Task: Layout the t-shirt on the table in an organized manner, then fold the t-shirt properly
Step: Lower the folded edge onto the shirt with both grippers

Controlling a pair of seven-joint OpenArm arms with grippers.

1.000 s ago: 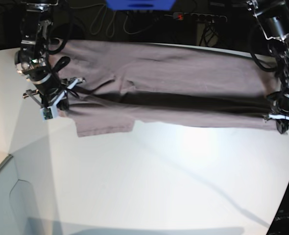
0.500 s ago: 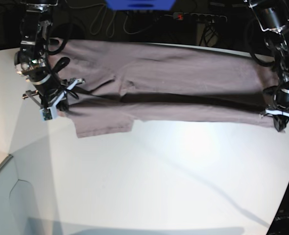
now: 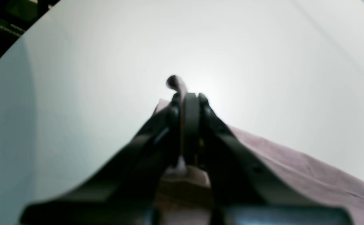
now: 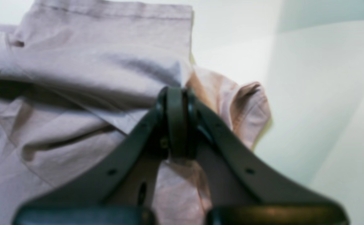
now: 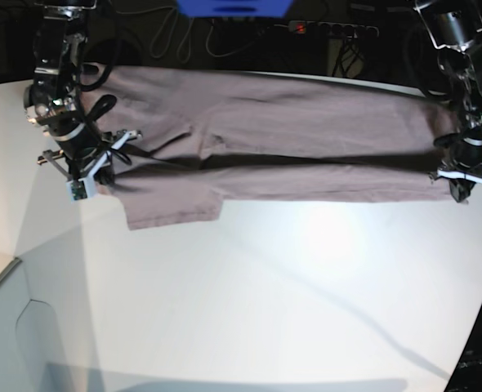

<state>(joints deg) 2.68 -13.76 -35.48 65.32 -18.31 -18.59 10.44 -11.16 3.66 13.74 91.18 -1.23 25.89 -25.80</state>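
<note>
The mauve t-shirt (image 5: 306, 114) lies stretched sideways along the far part of the white table (image 5: 265, 302), its near long edge lifted and doubled toward the back. One sleeve (image 5: 171, 211) sticks out toward the front at the left. My right gripper (image 5: 108, 171) is shut on the shirt's left end; in the right wrist view its jaws (image 4: 177, 93) pinch bunched cloth (image 4: 75, 62). My left gripper (image 5: 460, 186) is shut on the right end; in the left wrist view its tips (image 3: 185, 97) clamp a thin edge of the shirt (image 3: 294, 175), just above the table (image 3: 75, 93).
Cables and a power strip (image 5: 331, 28) lie in the dark beyond the far edge, next to a blue object (image 5: 233, 6). The table's curved edge (image 5: 474, 327) runs down the right side. A lower panel (image 5: 4, 327) adjoins at the front left.
My left gripper has moved toward the far side, carrying the shirt's near edge back. The dark gap under that edge has narrowed. The right gripper has stayed put.
</note>
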